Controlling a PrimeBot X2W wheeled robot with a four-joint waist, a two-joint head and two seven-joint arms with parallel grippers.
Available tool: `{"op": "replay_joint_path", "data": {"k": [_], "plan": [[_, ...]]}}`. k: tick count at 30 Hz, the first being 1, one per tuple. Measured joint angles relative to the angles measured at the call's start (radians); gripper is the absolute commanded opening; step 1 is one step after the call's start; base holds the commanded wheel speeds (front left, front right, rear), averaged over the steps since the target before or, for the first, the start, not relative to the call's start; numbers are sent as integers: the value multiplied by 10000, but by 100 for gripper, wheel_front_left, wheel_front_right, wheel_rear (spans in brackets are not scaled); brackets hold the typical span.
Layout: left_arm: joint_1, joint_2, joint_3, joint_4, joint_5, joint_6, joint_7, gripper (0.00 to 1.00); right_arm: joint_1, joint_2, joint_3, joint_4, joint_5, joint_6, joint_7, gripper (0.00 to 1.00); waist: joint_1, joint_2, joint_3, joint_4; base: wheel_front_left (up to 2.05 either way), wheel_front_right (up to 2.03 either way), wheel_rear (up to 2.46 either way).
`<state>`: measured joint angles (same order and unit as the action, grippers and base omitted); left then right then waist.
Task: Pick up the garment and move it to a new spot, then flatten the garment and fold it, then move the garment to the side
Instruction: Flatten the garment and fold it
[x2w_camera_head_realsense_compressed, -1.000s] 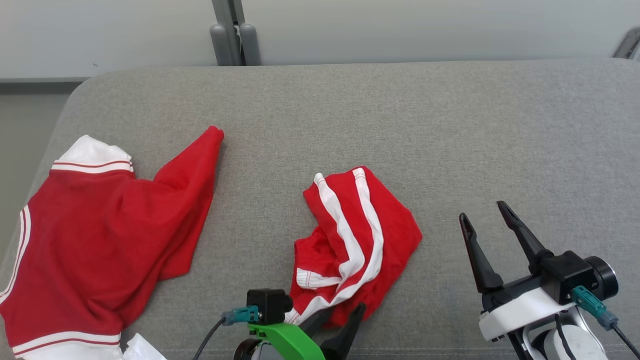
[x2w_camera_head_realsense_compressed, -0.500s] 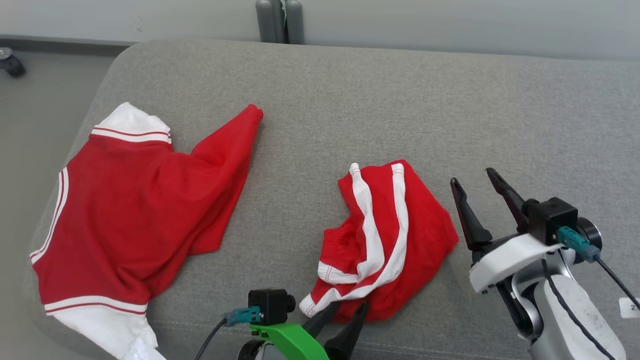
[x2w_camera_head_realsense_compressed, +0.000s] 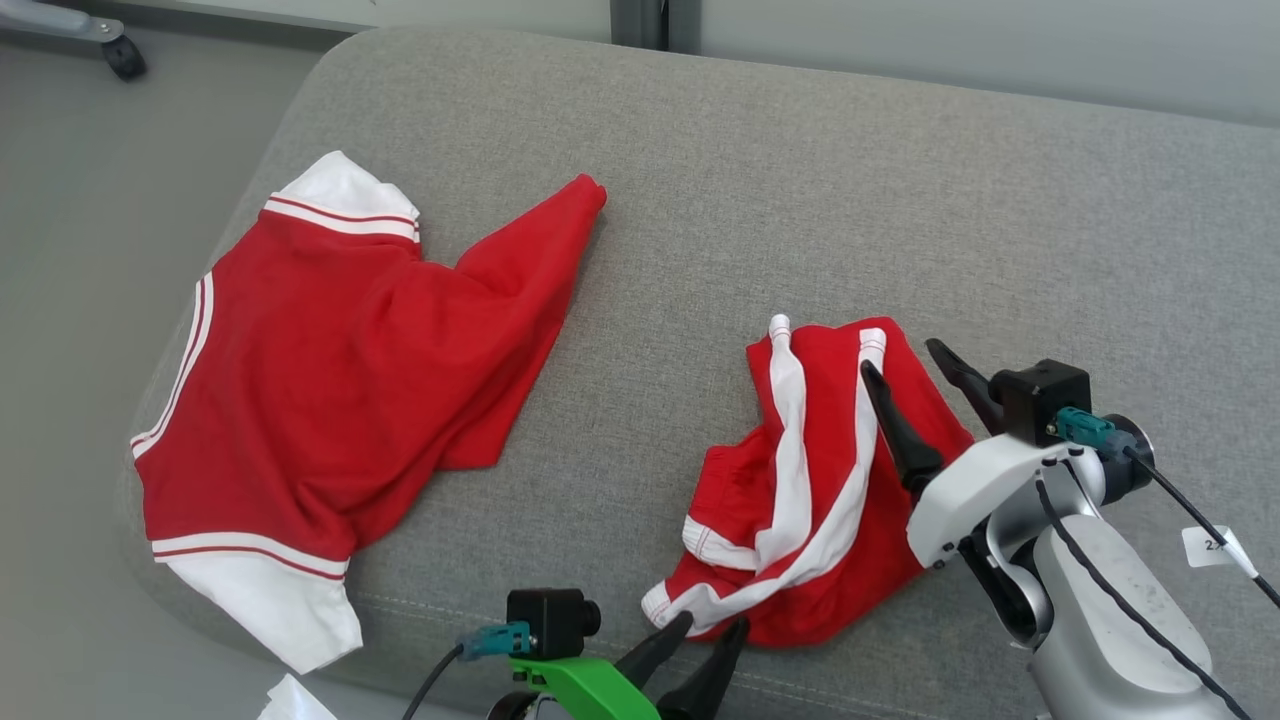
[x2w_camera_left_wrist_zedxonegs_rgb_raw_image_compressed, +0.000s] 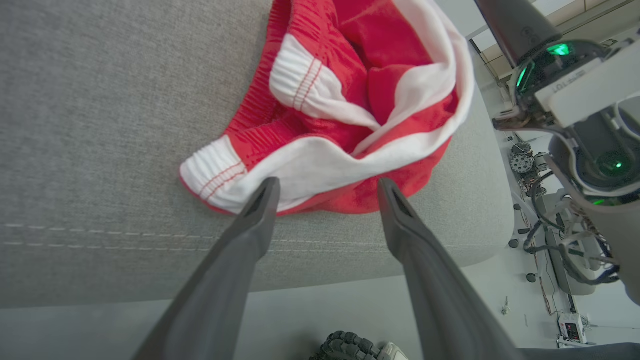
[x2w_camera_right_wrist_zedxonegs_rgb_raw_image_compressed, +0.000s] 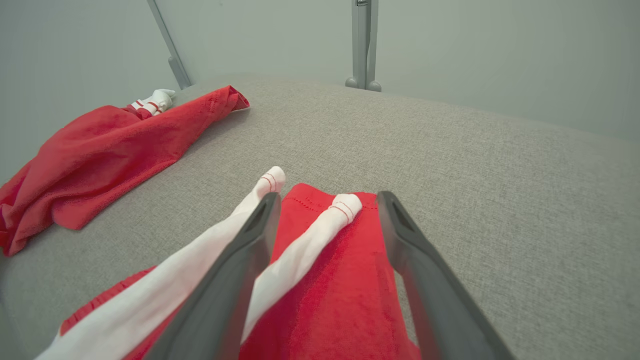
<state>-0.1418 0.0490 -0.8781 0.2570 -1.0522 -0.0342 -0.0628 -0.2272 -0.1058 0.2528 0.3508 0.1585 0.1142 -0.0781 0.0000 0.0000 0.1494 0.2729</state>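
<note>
shorts (x2w_camera_head_realsense_compressed: 800, 480) crumpled on cushion (x2w_camera_head_realsense_compressed: 800, 200) | left pincer (x2w_camera_head_realsense_compressed: 714, 620) apart at near hem | right pincer (x2w_camera_head_realsense_compressed: 899, 355) apart over far end | jersey (x2w_camera_head_realsense_compressed: 330, 380) well left

left end effector (x2w_camera_head_realsense_compressed: 712, 626) low at bottom centre of head view, two dark fingers spread wide, pointing up and a bit right, nothing pinched between them. green wrist bracket (x2w_camera_head_realsense_compressed: 575, 684) right behind it, small black camera (x2w_camera_head_realsense_compressed: 548, 616) on top.

right end effector (x2w_camera_head_realsense_compressed: 902, 358) higher up on right side, fingers gaping too, angled up-left, empty. white wrist housing (x2w_camera_head_realsense_compressed: 975, 482) behind fingers, grey forearm (x2w_camera_head_realsense_compressed: 1110, 610) runs down to bottom right corner, black cable (x2w_camera_head_realsense_compressed: 1190, 510) trailing off wrist.
</note>
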Motion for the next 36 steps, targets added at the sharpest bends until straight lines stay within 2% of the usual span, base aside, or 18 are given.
{"op": "replay_joint_path", "data": {"k": [17, 33, 35, 36], "plan": [[-7, 0, -119, -82, -8, 8, -102, 100, -741, 130, 84, 1116, 740, 88, 426, 100, 0, 0, 287, 165, 0, 0, 0], [-19, 0, -123, -19, -67, 79, -263, 100, -1027, 263, 410, 1964, 1168, 88, 261, 100, 0, 0, 361, 155, 0, 0, 0], [-20, 0, -117, -21, -67, 81, -268, 100, -1028, 270, 504, 2034, 1187, 88, 263, 95, 0, 0, 375, 127, 0, 0, 0], [-22, 0, -119, -27, -67, 81, -278, 100, -1034, 276, 527, 2040, 1197, 90, 263, 88, 0, 0, 399, 112, 0, 0, 0]]}}
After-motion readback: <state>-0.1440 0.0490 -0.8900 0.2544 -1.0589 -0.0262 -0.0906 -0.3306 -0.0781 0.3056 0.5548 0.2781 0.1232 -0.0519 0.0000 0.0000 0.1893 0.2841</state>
